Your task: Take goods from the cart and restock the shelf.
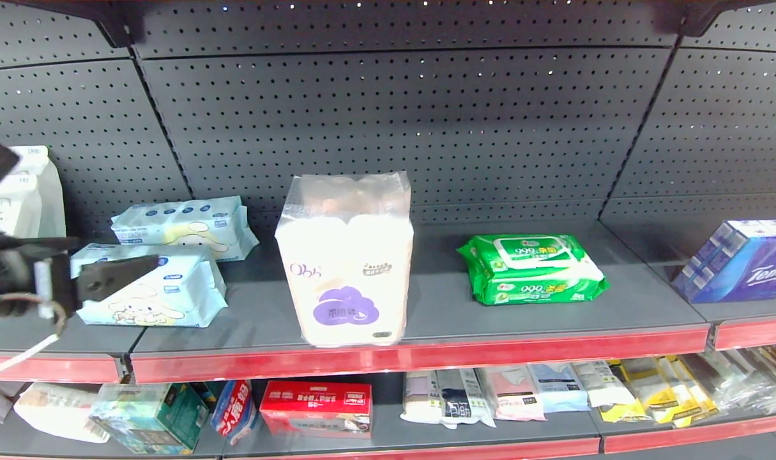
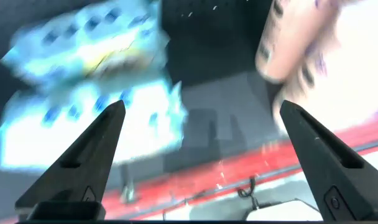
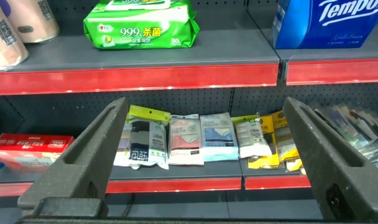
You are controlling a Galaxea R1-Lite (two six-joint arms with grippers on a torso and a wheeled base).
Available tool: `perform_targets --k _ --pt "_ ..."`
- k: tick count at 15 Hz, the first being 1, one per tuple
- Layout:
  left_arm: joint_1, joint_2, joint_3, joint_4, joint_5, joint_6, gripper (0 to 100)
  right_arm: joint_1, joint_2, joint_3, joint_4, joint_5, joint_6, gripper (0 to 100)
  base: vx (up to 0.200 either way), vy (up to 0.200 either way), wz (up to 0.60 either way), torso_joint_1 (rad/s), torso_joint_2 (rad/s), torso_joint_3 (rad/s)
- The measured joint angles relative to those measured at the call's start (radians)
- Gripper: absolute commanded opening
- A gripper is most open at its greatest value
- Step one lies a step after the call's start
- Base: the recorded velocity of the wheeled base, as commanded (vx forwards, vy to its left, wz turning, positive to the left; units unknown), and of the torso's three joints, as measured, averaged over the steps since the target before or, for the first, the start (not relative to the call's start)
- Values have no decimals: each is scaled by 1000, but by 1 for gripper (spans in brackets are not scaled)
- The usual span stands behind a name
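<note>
A white toilet-roll pack point(image 1: 346, 268) stands upright at the front of the grey shelf point(image 1: 439, 319), and it also appears in the left wrist view point(image 2: 313, 43). Two light blue tissue packs point(image 1: 183, 227) point(image 1: 154, 297) lie to its left. My left gripper point(image 1: 100, 255) hovers in front of the nearer pack, open, with nothing between its fingers point(image 2: 202, 104). A green wet-wipes pack point(image 1: 531, 268) point(image 3: 141, 25) lies to the right. My right gripper point(image 3: 206, 99) is open and empty, facing the lower shelf level below the wipes.
A blue tissue box point(image 1: 739, 259) point(image 3: 329, 22) sits at the far right. The lower shelf holds a red box point(image 1: 316, 409) point(image 3: 27, 152), flat packets point(image 3: 195, 140) and a green box point(image 1: 148, 418). A white bag point(image 1: 27, 191) stands at far left.
</note>
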State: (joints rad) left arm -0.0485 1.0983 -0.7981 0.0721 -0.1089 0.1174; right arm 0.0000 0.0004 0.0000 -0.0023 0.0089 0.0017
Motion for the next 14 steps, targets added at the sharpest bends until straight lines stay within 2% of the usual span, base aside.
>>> perform_targets --k 4,6,8,9,11,14 --pt "106 -517 196 177 -57 -21 100 0 0 0 0 0 0 100 0 0 0 0 0 0" --pt "136 -739 328 225 -70 -31 100 0 0 0 0 0 0 100 0 0 0 0 0 0" --pt "158 -886 456 252 -70 -56 100 0 0 0 0 0 0 100 0 0 0 0 0 0" --pt "163 -925 512 254 -61 -64 100 0 0 0 0 0 0 100 0 0 0 0 0 0" --pt "167 -969 609 183 16 -73 100 0 0 0 0 0 0 100 0 0 0 0 0 0" --pt "187 -990 654 171 109 -92 100 0 0 0 0 4 -3 100 0 0 0 0 0 0"
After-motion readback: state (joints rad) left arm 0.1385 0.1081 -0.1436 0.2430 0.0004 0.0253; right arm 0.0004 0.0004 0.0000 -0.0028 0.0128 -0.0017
